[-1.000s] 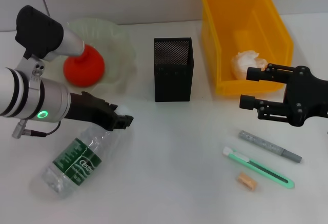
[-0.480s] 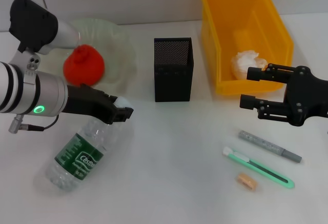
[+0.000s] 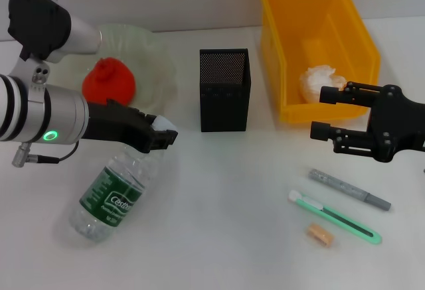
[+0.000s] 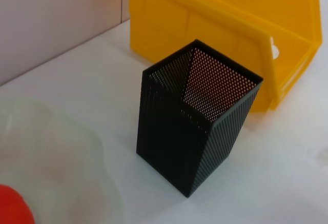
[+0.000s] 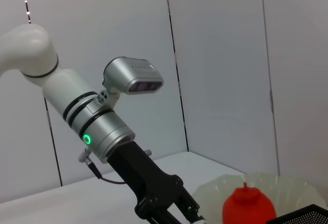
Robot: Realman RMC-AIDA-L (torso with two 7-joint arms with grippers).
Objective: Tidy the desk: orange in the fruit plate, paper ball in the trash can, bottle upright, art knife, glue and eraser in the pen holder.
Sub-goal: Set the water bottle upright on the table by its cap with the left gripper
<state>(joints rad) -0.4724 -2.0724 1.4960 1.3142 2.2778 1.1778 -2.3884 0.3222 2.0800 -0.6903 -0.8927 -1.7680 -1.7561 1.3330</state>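
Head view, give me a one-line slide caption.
Left gripper gripping the lying bottle's cap end; right gripper open beside the yellow bin.

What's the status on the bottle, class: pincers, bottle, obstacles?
Left pincer shut on the water bottle's cap end. Bottle lying tilted on the desk, not upright. Right pincer open, idle by the yellow bin. Nothing in the way.

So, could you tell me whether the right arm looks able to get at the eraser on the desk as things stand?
Probably yes. The right pincer hovers open in front of the yellow bin, and the eraser lies in the open, apart from the art knife, with nothing over it.
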